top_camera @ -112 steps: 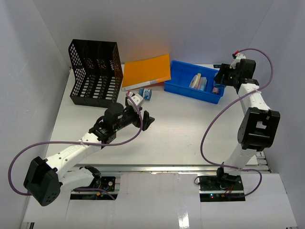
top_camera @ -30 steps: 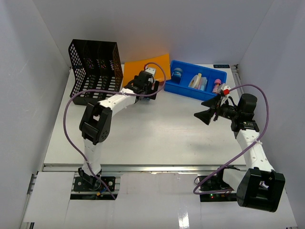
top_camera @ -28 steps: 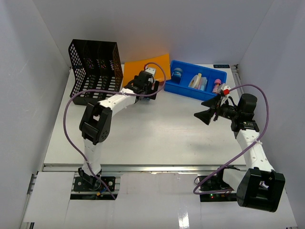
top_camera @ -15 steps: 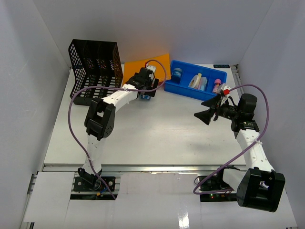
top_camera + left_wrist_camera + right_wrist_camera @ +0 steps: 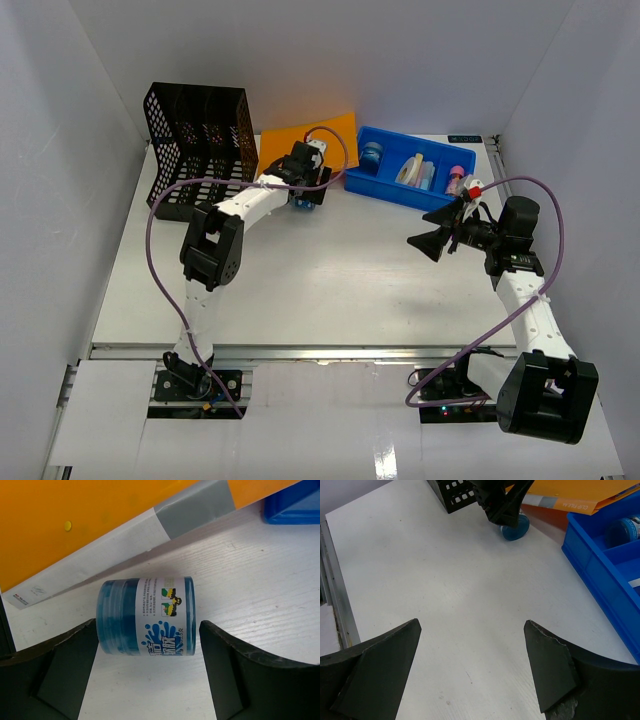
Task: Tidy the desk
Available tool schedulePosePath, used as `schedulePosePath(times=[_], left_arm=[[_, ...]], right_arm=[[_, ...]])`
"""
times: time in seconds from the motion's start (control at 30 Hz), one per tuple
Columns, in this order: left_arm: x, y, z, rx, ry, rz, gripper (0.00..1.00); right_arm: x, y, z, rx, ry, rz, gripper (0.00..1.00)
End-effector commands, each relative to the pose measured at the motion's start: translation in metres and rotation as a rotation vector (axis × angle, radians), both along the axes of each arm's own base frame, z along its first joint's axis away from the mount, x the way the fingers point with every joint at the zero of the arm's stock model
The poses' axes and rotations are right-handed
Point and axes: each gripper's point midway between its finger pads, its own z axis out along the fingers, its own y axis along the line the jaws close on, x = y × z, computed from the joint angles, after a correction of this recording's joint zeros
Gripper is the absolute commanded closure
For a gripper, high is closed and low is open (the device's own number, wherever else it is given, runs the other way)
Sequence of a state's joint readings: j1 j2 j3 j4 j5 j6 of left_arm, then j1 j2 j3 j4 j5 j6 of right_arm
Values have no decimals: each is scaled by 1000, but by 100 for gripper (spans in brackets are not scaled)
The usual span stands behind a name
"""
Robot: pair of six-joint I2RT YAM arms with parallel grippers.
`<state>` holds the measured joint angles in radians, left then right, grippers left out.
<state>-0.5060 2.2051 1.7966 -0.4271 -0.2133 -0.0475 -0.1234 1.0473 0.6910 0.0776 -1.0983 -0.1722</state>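
Straddling blue jar (image 5: pixel 145 615) on desk (image 5: pixel 260 605), left gripper (image 5: pixel 147 636) wide apart, barely clear; right gripper (image 5: pixel 472 624) agape, empty.

Bench (image 5: pixel 260 605): white, matt, fine-grained. Jar (image 5: pixel 145 615): translucent blue plastic, glossy label. Tray (image 5: pixel 597 580): smooth blue plastic. Folder (image 5: pixel 75 525): matt orange.

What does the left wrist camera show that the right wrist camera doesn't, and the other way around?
Only the left wrist view shows the print on the label of the blue jar, which lies on its side between the left jaws. Only the right wrist view shows a second jar inside the blue tray, the aluminium rail along the desk's edge, and the open right jaws. Both show the blue jar, the orange folder, part of the blue tray and the white desk.
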Motion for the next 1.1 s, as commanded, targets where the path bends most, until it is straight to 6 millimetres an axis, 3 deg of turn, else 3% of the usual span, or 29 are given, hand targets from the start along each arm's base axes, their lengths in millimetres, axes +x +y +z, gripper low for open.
schedulePosePath(times=[0.0,0.23,0.33,0.43,0.57,0.73,0.87,1.07], left_arm=[[-1,-6,2,-38,14,-22,20],[-4,-11,9,-76,17,-26,61],[-8,-21,26,-134,14,-64,82],[-24,-51,61,-256,11,-193,100],[-40,-82,125,-356,-62,-321,100],[-41,-108,179,-513,-102,-370,100],[-34,-135,202,-645,-115,-418,100],[-11,-164,212,-731,-179,-428,100]], right_arm=[[6,-2,13,-12,-52,-4,10],[6,-3,14,-14,-56,-8,10],[6,-3,16,-14,-60,-8,10],[5,-3,17,-15,-64,-10,10],[5,-4,19,-15,-70,-11,10],[6,-5,18,-15,-65,-18,10],[7,-7,19,-15,-66,-27,10],[8,-9,20,-11,-62,-32,10]])
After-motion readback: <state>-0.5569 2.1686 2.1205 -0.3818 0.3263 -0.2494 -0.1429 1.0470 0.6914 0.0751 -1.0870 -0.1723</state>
